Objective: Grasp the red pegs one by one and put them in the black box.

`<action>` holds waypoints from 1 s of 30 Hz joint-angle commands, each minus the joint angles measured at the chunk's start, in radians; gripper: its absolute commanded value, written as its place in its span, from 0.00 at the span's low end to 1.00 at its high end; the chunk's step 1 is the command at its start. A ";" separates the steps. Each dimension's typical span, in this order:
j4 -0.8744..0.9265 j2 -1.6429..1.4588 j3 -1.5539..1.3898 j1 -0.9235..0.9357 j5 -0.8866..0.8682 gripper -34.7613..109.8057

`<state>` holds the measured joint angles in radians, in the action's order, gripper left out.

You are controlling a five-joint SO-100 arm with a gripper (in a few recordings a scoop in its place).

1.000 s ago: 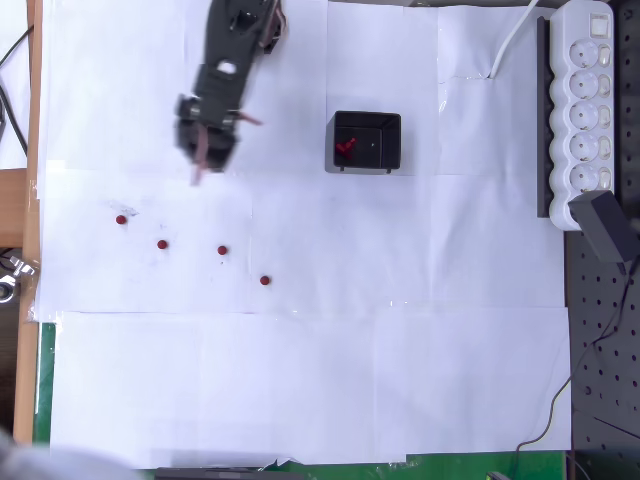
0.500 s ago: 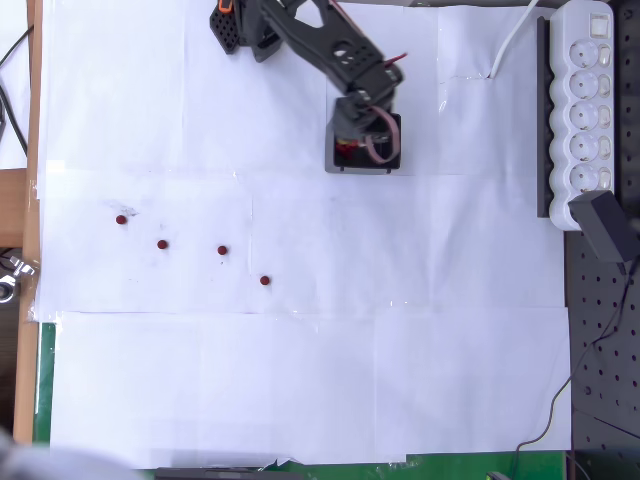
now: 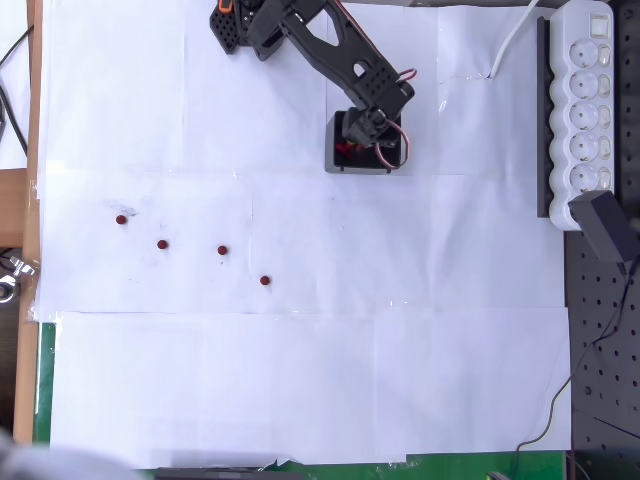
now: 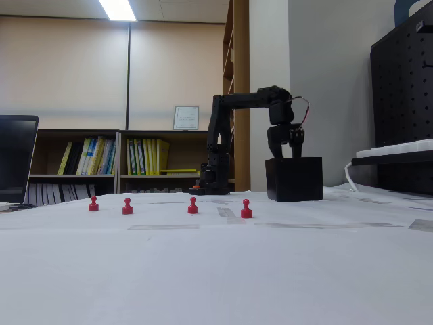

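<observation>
The arm [image 3: 320,45] is built of matte black, blocky links. An orange patch is seen at its base [image 3: 222,8]. Thin red and pale wires are looped beside the pincer [image 3: 372,140], likewise black.

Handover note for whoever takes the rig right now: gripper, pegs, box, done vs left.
Gripper: pointing down over the black box; open or shut cannot be told, nor whether it holds a peg.
Done: red shows inside the box in the overhead view, count unclear.
Left: four red pegs upright on the white paper, at and, well apart from the box.
</observation>
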<state>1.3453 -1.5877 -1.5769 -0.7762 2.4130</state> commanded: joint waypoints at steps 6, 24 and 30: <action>0.115 0.098 -0.160 0.055 0.002 0.38; -0.012 0.445 -0.049 0.611 -0.319 0.38; -0.282 0.523 0.206 0.805 -0.454 0.38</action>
<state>1.1643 -1.1382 -1.3898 -0.0383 1.9957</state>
